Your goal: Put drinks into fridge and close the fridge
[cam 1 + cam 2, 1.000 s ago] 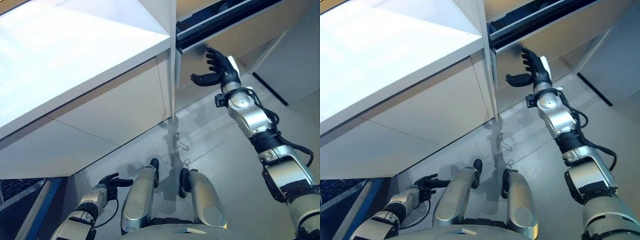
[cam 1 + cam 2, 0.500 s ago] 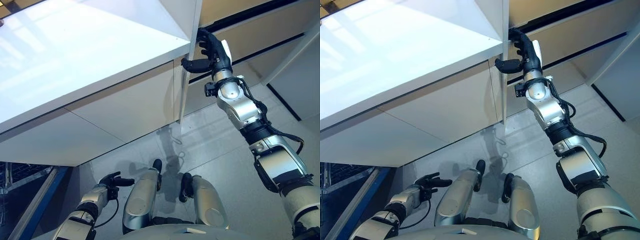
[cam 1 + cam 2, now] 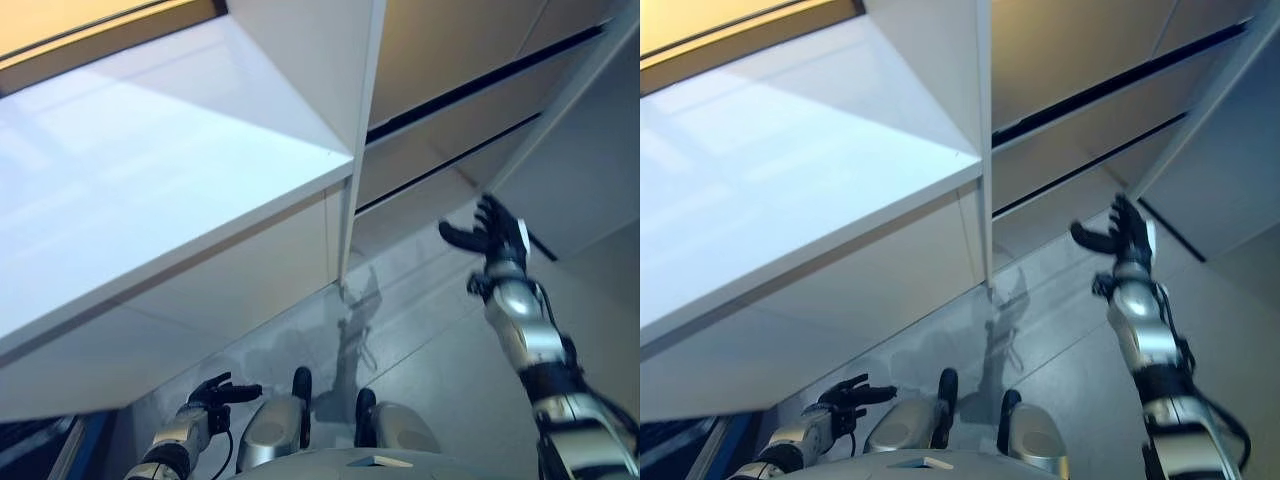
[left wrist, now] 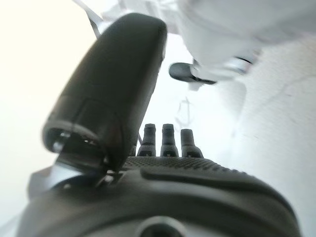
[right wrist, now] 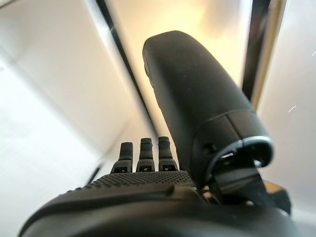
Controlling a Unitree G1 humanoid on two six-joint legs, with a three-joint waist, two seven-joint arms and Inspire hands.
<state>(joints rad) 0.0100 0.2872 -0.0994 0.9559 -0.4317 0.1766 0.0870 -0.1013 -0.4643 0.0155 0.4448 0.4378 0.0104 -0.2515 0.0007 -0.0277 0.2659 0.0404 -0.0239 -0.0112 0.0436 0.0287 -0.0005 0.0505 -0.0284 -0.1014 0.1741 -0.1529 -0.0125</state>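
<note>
- The fridge [image 3: 450,60] is a run of beige fronts at the upper right of the head views, split by dark horizontal gaps; its fronts sit flush and shut.
- No drink shows in any view, and neither hand carries one.
- The right hand [image 3: 492,232] hangs in the air in front of the lower fridge fronts, apart from them, with fingers spread wide and thumb out to the side, holding nothing.
- A white counter [image 3: 150,190] fills the upper left, its corner ending beside the fridge's left edge at a white upright panel [image 3: 355,150].
- The left hand [image 3: 215,392] is low near the grey floor [image 3: 420,330], below the counter's front edge, fingers loosely extended and empty.
</note>
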